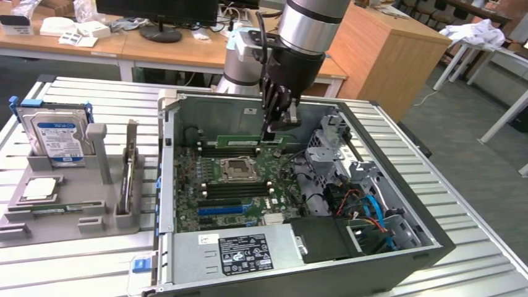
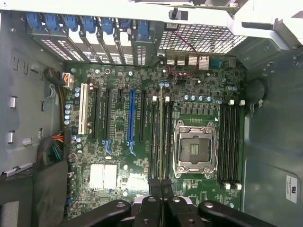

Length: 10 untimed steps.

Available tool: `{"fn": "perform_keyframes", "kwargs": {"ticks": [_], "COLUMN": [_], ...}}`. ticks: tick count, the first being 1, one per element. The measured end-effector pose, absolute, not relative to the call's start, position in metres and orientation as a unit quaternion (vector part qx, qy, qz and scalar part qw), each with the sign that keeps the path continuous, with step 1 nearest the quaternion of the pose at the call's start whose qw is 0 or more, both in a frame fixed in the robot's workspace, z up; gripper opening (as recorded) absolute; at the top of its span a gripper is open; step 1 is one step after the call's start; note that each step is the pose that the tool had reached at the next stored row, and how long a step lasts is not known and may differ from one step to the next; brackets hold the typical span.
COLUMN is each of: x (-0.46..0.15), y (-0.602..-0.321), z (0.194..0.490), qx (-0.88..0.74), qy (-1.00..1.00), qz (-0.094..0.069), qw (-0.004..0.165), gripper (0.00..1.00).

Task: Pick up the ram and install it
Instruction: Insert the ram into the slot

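hand holding the ram over the memory slots of an open computer case

the black two-fingered hand of the silver-and-black robot arm reached straight down into the open grey metal computer case, which lay on its side on the ribbed metal tabletop. the hand was closed almost fully, its fingers pinching the upper edge of the ram, a long, narrow, flat green circuit-board stick. in the exterior view the ram stood on its long edge, roughly level, held up above the bank of long black memory slots on the near side of the square silver processor socket. in the wrist view the ram appeared edge-on as a thin line running away from the hand, parallel to the black slots just beside the socket; its lower edge was not seated in a slot. a long blue expansion slot lay further along the green board, apart from the ram. a silver power supply with a black label filled the near end of the case. at the exterior view's left a grey plastic holder stood on the tabletop with a boxy silver hard drive bearing a blue-white label upright in it, well apart from the hand.
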<state>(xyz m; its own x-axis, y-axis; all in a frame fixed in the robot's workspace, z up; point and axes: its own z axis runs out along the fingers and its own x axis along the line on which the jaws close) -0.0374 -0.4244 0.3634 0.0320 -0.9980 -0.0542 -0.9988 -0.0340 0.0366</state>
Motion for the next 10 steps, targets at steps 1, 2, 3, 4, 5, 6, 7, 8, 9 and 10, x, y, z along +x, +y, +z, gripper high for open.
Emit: {"fn": "perform_keyframes", "kwargs": {"ticks": [1, 2, 3, 4, 5, 6, 7, 8, 9, 10], "x": [-0.0374, -0.0374, -0.0373, -0.0373, -0.0373, -0.0374, -0.0374, -0.0373, -0.0374, -0.0373], "y": [-0.4244, -0.4244, -0.4244, -0.4244, -0.4244, -0.4245, -0.4244, -0.4244, -0.4244, -0.4244], "z": [0.3634, 0.3633, 0.3632, 0.3628, 0.3624, 0.3619, 0.3612, 0.3605, 0.3598, 0.3591], "qx": [-0.718, -0.718, -0.718, -0.718, -0.718, -0.718, -0.718, -0.718, -0.718, -0.718], "qy": [0.695, 0.695, 0.695, 0.695, 0.695, 0.695, 0.695, 0.695, 0.695, 0.695], "qz": [0.032, 0.032, 0.032, 0.032, 0.032, 0.032, 0.032, 0.032, 0.032, 0.032], "qw": [0.006, 0.006, 0.006, 0.006, 0.006, 0.006, 0.006, 0.006, 0.006, 0.006], "gripper": [0.12, 0.12, 0.12, 0.12, 0.12, 0.12, 0.12, 0.12, 0.12, 0.12]}}
